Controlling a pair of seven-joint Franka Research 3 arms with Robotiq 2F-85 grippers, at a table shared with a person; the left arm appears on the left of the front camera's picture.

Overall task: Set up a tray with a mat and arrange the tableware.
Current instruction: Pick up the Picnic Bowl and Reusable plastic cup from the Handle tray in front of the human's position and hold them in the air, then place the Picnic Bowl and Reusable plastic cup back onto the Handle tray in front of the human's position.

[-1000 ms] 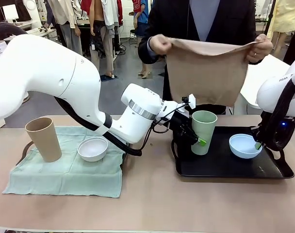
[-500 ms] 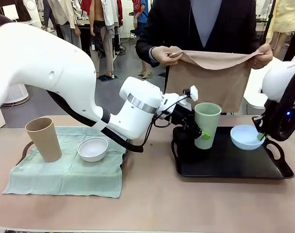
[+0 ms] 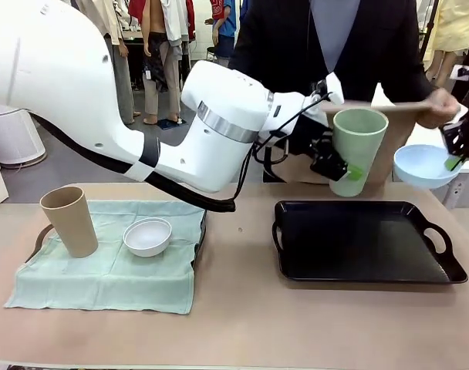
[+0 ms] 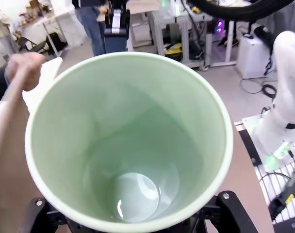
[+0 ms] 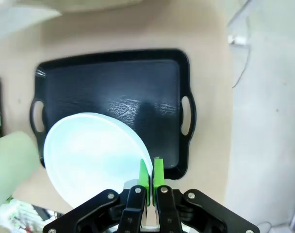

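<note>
Bare black tray at lower right of the front view; above it, left gripper clamped on the upright pale green cup, right gripper pinched shut on the light blue bowl's rim; person's tan mat behind both

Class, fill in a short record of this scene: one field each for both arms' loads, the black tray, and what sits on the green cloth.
Left pincer: grips the pale green cup, lifted off the table
Right pincer: pinches the light blue bowl by its rim, in the air
Black tray: bare, flat on table
Green cloth: carries tan cup and white bowl
</note>
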